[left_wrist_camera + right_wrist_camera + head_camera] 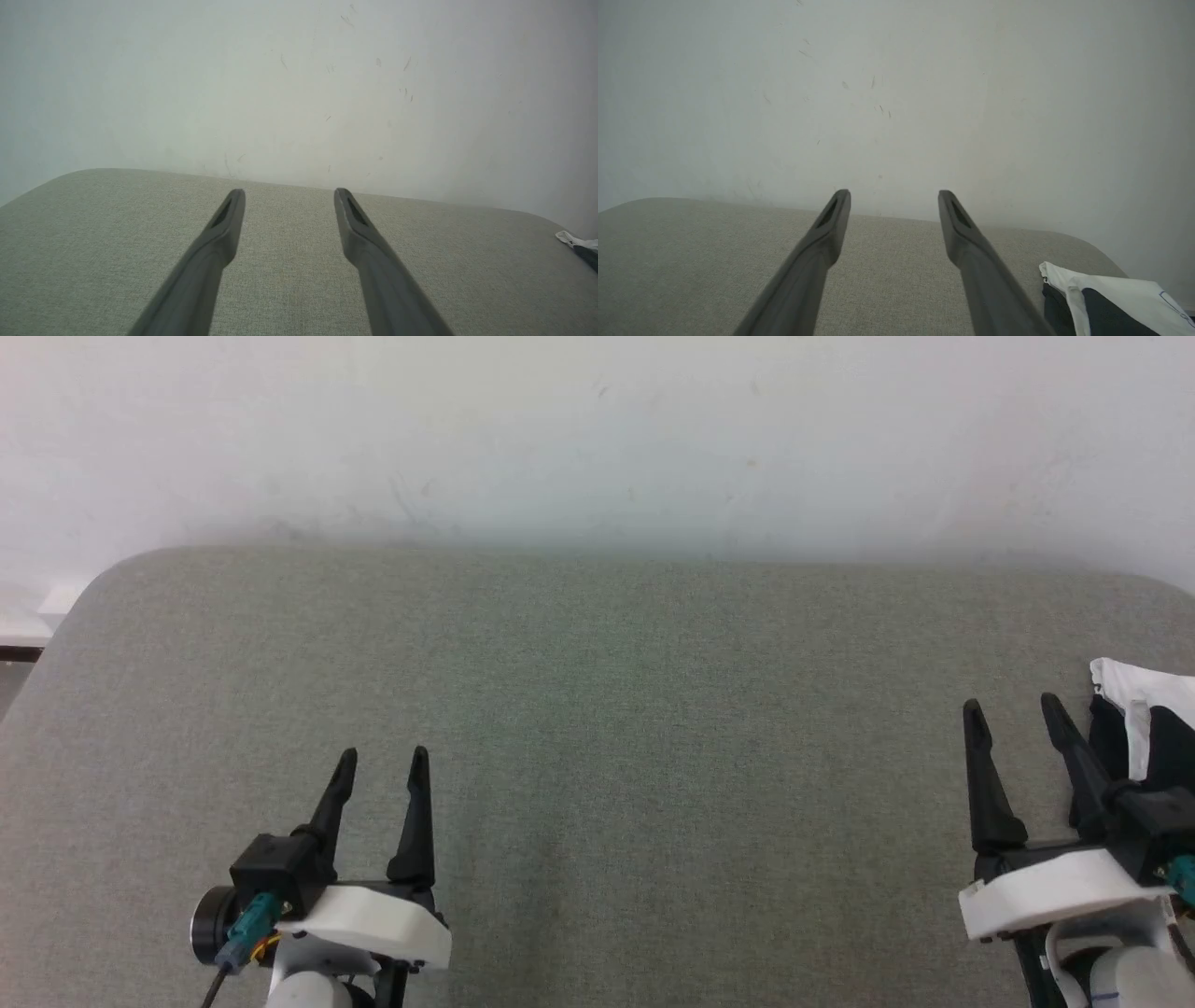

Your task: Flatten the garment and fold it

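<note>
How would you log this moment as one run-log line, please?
left gripper: open, empty | right gripper: open, empty, beside garment | garment: folded at right edge of grey surface

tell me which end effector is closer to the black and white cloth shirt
The right end effector: the black-and-white cloth shirt lies just beside it; the left end effector is far off.

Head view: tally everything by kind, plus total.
Grippers: 2, left and right, both open and empty
Garment: 1, white and black, folded at the right edge by the right gripper
Table: 1, grey cloth top
Total: 4
</note>
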You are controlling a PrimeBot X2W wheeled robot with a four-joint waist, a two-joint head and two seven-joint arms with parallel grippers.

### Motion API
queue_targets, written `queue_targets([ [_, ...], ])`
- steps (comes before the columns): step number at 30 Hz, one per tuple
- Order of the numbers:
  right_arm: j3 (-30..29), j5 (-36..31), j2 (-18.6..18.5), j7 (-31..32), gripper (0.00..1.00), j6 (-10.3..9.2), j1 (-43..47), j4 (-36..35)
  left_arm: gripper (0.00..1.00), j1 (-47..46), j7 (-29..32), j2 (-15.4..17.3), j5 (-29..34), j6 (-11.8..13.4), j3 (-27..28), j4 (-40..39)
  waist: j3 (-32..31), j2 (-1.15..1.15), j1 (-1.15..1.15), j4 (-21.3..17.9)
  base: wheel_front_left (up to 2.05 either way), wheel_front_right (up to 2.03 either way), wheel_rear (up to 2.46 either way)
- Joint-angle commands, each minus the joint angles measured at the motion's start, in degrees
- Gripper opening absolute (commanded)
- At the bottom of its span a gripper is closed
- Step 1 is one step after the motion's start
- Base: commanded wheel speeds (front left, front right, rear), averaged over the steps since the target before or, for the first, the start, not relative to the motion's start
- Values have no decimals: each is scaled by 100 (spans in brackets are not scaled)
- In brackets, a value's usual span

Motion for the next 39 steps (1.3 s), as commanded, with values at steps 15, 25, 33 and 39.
queue_targets([
  [15, 81, 265, 21, -165, 100, -12, 336, 180, 100, 233, -27, -43, 12, 72, -77, -9, -80, 0, 0, -84, 0, 0, 0],
  [25, 137, 373, 21, -189, 100, -12, 349, 297, 100, 250, -27, -46, -38, 70, -84, 69, -122, 0, 0, -72, 0, 0, 0],
  [33, 156, 347, -4, -141, 0, 0, 273, 307, 0, 171, 12, -14, -9, 52, -91, 64, -124, -1, 0, -74, 0, 0, 0],
  [39, 179, 348, -5, -142, 0, 0, 273, 307, 0, 171, 11, -14, -10, 52, -94, 65, -125, -2, 1, -76, 0, 0, 0],
])
